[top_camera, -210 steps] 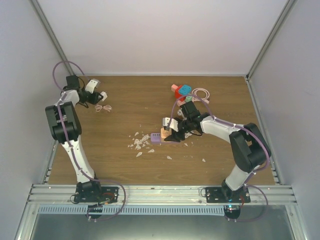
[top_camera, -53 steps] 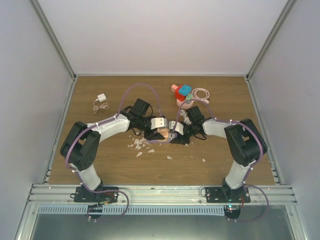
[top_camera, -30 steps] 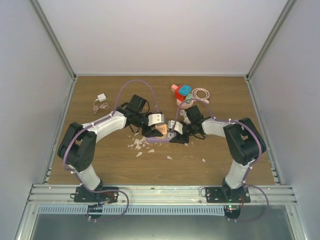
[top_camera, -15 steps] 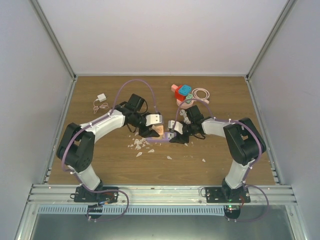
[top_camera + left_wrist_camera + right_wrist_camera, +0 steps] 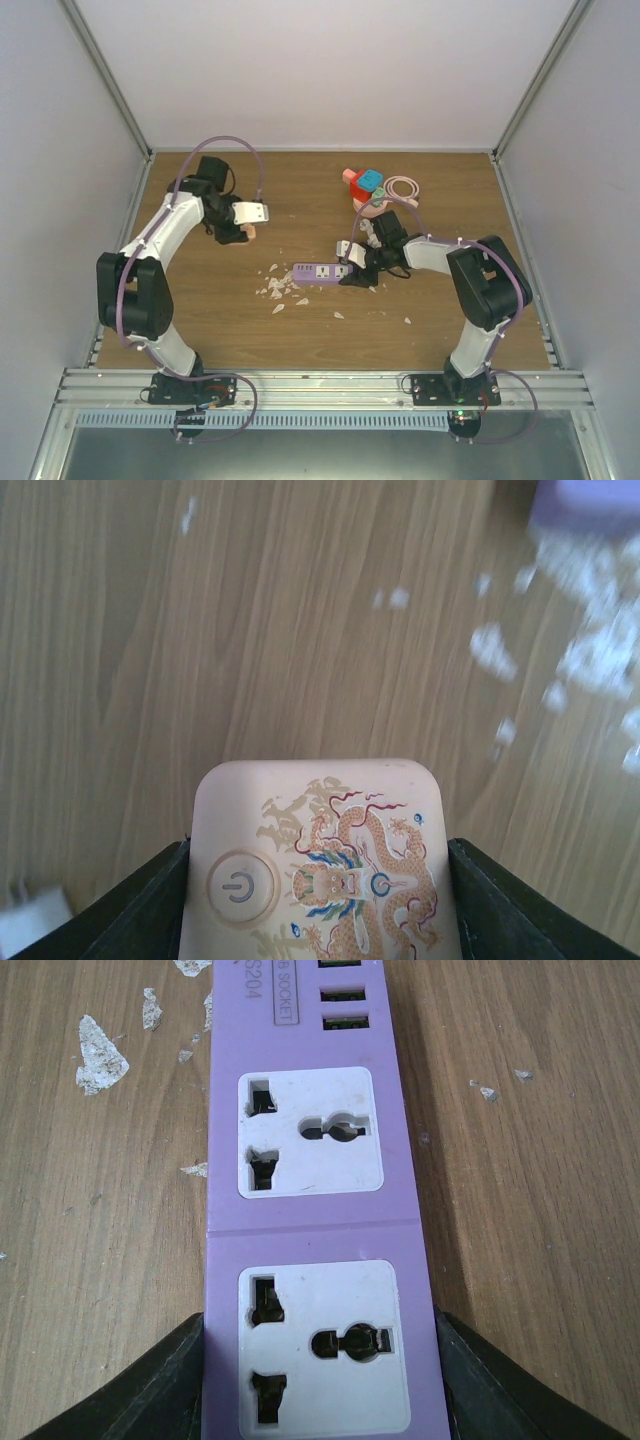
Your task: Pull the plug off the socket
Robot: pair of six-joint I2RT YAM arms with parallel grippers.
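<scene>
The purple socket strip lies flat mid-table; in the right wrist view its two white outlets are bare. My right gripper is shut on the strip's right end, its fingers pressing both sides. My left gripper is lifted at the back left, well away from the strip, and is shut on the pink plug. In the left wrist view the plug is a pale pink block with a power button and a dragon print, held between the black fingers.
White paper scraps lie left of the strip. Red and blue plug blocks and a coiled pink cable sit at the back right. A small white charger corner shows under the left gripper.
My left gripper, closed on the pink plug at the strip half a second ago, has pulled it out and carried it up and to the back left. The right gripper kept holding the strip.
</scene>
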